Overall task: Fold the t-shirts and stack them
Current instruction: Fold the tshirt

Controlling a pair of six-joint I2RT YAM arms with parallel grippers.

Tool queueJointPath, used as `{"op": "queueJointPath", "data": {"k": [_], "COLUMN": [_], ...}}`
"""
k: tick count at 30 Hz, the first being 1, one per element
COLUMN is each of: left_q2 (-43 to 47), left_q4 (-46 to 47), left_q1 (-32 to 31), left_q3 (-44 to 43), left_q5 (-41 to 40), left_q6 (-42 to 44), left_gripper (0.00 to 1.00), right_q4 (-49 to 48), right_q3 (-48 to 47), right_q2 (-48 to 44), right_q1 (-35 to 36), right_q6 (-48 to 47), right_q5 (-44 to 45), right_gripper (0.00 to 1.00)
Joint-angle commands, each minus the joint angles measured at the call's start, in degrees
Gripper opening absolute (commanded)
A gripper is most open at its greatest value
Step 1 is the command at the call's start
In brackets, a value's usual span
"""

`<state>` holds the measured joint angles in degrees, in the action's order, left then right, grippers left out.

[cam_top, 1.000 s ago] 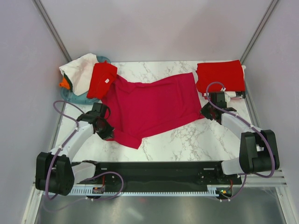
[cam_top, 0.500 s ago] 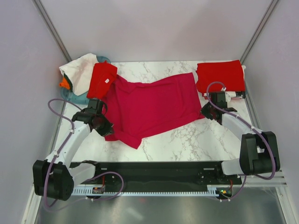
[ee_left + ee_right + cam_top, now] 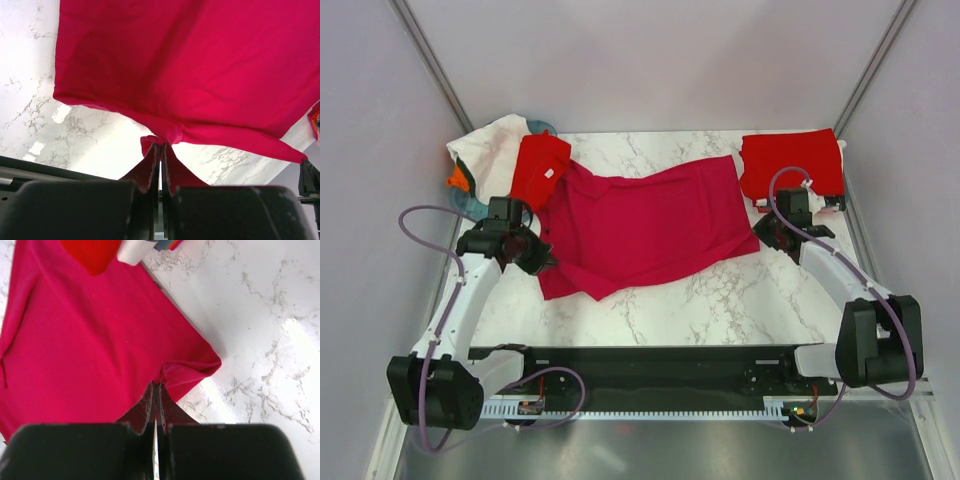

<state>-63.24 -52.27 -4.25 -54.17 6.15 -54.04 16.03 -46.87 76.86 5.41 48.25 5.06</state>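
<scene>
The crimson-magenta t-shirt lies spread across the middle of the marble table. My left gripper is shut on its left edge; in the left wrist view the cloth is pinched and hangs lifted above the table. My right gripper is shut on its right lower corner, which shows bunched at the fingertips in the right wrist view. A folded bright red t-shirt lies at the back right. Another bright red t-shirt lies at the back left, over a white one.
A teal basket sits at the back left under the white and red shirts, with an orange cloth at its left. Grey walls close in on both sides. A black rail runs along the near edge.
My left gripper has moved up and slightly away with the shirt's left edge, lifting it. My right gripper has shifted slightly away, still on the right corner.
</scene>
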Motion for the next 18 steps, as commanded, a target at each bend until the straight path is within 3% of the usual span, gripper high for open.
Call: {"op": "queueJointPath", "data": {"k": [1,12,18], "left_q2": [3.4,15.9,15.8], "left_q4": [-2.9,-6.4,-7.4], "left_q1": [0.5,0.4,0.4], "left_q3": [-1.3,10.7,8.3], "left_q5": [1.4,4.7,2.9], "left_q6": [-1.6,-4.6,-5.4], "left_gripper": [0.02,0.02,0.02], "right_q4": [2.4,4.5,4.8], "right_q3": [1.6,12.9,11.7], "right_q2": [-5.5,-14.9,-14.3], "right_q1": [0.0,0.0,0.0], "right_q6": [0.6,0.5,-0.2], "right_q5": [2.2,1.2,2.0], "right_gripper": [0.00,0.00,0.00]}}
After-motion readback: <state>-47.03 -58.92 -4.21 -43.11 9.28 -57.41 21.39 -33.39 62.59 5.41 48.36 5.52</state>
